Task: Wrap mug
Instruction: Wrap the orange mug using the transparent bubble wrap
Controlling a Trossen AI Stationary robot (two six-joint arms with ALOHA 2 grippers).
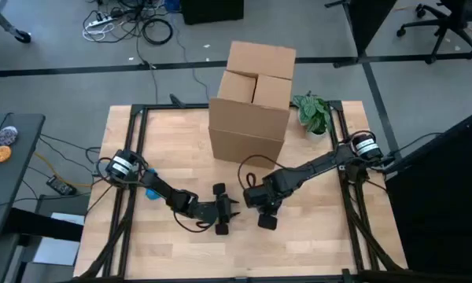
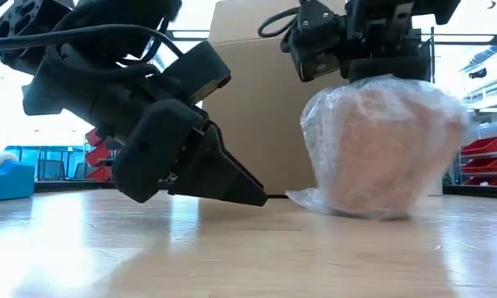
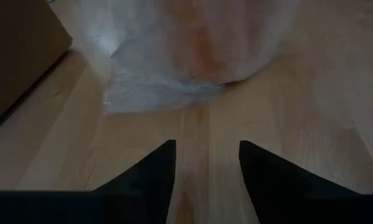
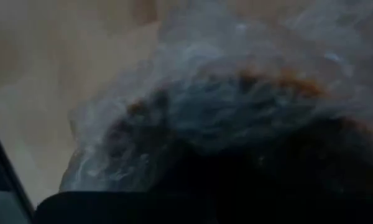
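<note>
The mug (image 2: pixel 385 149) stands on the table, wrapped in clear bubble wrap through which it shows pinkish-orange. A flap of the wrap (image 3: pixel 155 93) lies flat on the wood on the side toward my left gripper. My right gripper (image 2: pixel 360 45) sits directly above the wrapped mug and hides it in the high view (image 1: pixel 261 200). Its wrist view is filled with the wrap (image 4: pixel 236 81). My left gripper (image 3: pixel 205 158) is low over the table, open, with its fingertips pointing at the flap and a short way from it, nothing between them.
An open cardboard box (image 1: pixel 252 102) stands just behind the mug toward the far edge. A small green plant (image 1: pixel 313 112) is at the far right. A blue object (image 1: pixel 152 192) lies beside the left arm. Bare wood stretches toward the near edge.
</note>
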